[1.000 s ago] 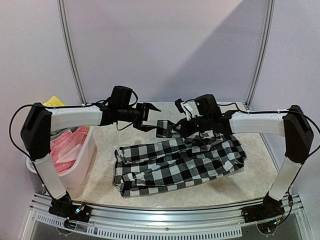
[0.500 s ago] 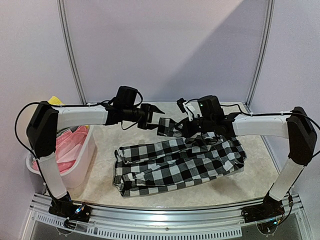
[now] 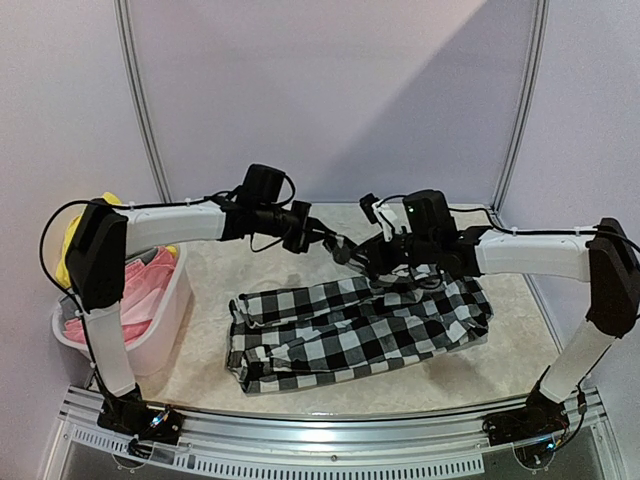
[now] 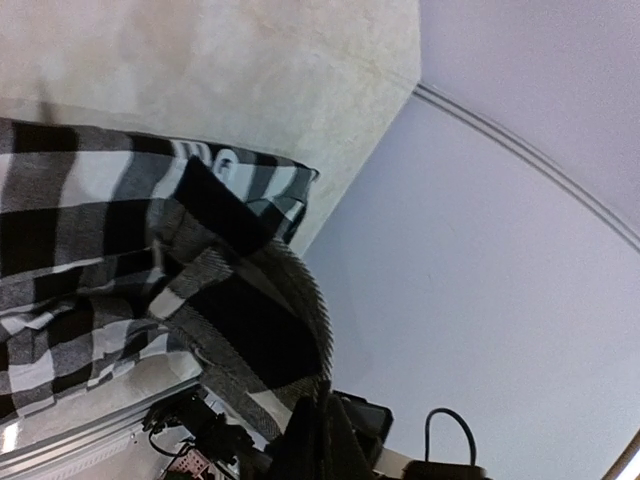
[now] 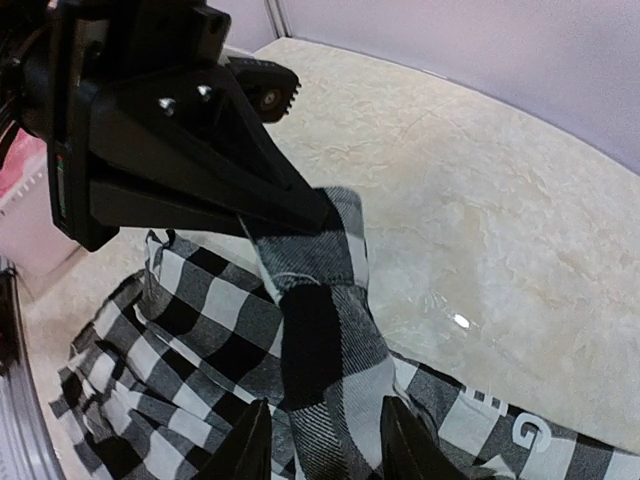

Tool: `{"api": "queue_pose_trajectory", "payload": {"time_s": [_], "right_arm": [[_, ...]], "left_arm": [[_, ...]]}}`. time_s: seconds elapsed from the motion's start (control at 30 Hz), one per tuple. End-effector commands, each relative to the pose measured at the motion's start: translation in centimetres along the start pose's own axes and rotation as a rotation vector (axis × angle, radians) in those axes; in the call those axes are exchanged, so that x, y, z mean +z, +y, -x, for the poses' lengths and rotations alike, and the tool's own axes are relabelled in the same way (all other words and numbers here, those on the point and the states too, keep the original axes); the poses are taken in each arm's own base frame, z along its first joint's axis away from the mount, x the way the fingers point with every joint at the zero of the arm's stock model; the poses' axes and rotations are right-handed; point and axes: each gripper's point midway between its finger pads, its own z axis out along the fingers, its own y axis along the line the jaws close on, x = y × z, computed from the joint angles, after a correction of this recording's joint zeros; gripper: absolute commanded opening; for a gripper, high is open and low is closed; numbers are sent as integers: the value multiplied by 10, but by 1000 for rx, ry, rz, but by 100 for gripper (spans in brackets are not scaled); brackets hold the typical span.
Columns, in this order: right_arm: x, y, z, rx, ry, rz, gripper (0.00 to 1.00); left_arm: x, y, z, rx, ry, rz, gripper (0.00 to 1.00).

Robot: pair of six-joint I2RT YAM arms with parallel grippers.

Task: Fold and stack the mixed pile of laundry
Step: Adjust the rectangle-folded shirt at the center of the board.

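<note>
The black-and-white checked shirt [image 3: 350, 325] lies rumpled across the middle of the table, white lettering showing on one edge [image 5: 500, 415]. One corner of it is lifted toward the back. My left gripper [image 3: 338, 247] is shut on that raised corner; in its own view the closed tips [image 4: 322, 400] pinch the checked cloth [image 4: 240, 330]. My right gripper [image 3: 372, 258] sits just right of it, jaws apart. The strip of shirt [image 5: 320, 340] runs loosely between its fingers [image 5: 250, 445] without being pinched. A pink piece [image 3: 135, 295] and a yellow one [image 3: 72, 250] are in the basket.
A white plastic basket [image 3: 165, 320] stands at the table's left edge under the left arm. The beige tabletop [image 3: 520, 300] ends at the lilac back wall [image 3: 330, 100] and at a metal rail [image 3: 330, 440] along the near edge.
My left gripper moved right to the raised shirt corner and shut on it. My right gripper, which was holding that corner, has opened its jaws.
</note>
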Motion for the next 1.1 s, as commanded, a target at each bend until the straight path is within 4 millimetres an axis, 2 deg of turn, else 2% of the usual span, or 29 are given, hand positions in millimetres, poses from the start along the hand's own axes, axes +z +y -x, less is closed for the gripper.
{"api": "queue_pose_trajectory", "payload": {"time_s": [0.0,0.13,0.2,0.3,0.4,0.5,0.57,0.67,0.77,0.87,0.97,1.07], "right_arm": [[-25,-6,-6,45,49,-43,45],[-58,-6,1,127,40,24,54],[-75,-14,2,181,27,35,55],[-103,-38,3,273,-24,-6,55],[-128,-69,5,357,-95,-92,54],[-138,-91,-1,424,-123,-171,52],[-138,-97,-3,447,-131,-194,50],[-132,-107,-10,486,-122,-232,47],[-124,-117,-19,531,-105,-273,43],[-113,-118,-25,576,-101,-243,42],[-97,-115,-35,621,-61,-199,39],[-81,-110,-54,649,8,-162,36]], "left_arm": [[-5,-7,-27,244,84,99,0],[-11,-12,-41,424,128,145,0],[-15,-19,-47,503,135,159,0],[-15,-32,-57,616,150,157,0],[-14,-57,-75,760,167,122,0],[-26,-86,-98,932,168,76,0],[-32,-86,-104,1029,154,93,0],[-44,-65,-95,1186,99,212,0],[-52,-27,-76,1364,31,373,0],[-55,10,-58,1416,6,454,0],[-61,31,-49,1434,-18,481,0],[-63,48,-48,1442,-17,495,0]]}}
